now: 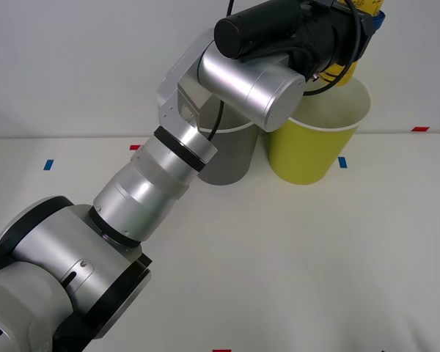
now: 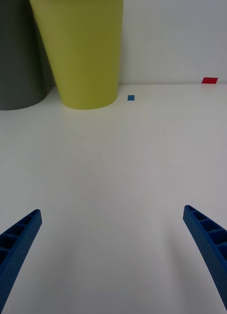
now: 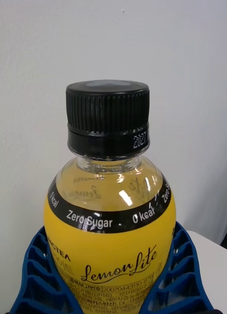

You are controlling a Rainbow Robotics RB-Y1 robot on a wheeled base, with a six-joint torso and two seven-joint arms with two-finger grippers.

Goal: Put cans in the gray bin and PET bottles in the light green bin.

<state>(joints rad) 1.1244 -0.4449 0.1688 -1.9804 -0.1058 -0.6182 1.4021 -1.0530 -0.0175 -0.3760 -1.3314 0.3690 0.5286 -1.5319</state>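
Observation:
My left gripper (image 1: pixel 365 15) is raised at the back right, shut on the PET bottle (image 1: pixel 345 73), which hangs over the open mouth of the light green bin (image 1: pixel 315 150). In the left wrist view the bottle (image 3: pixel 111 230) has a black cap and a yellow label, and blue fingers (image 3: pixel 37 274) press both its sides. The gray bin (image 1: pixel 231 158) stands just left of the green one, partly behind my left arm. My right gripper (image 2: pixel 113 260) is open low over bare table, facing the light green bin (image 2: pixel 84 54) and the gray bin (image 2: pixel 17 54). Cans are out of view.
Both bins stand at the far edge of the white table (image 1: pixel 293 264), against a white wall. Small blue tape marks (image 1: pixel 342 162) and red tape marks (image 1: pixel 420 129) lie on the tabletop. My left arm (image 1: pixel 154 183) crosses the table diagonally.

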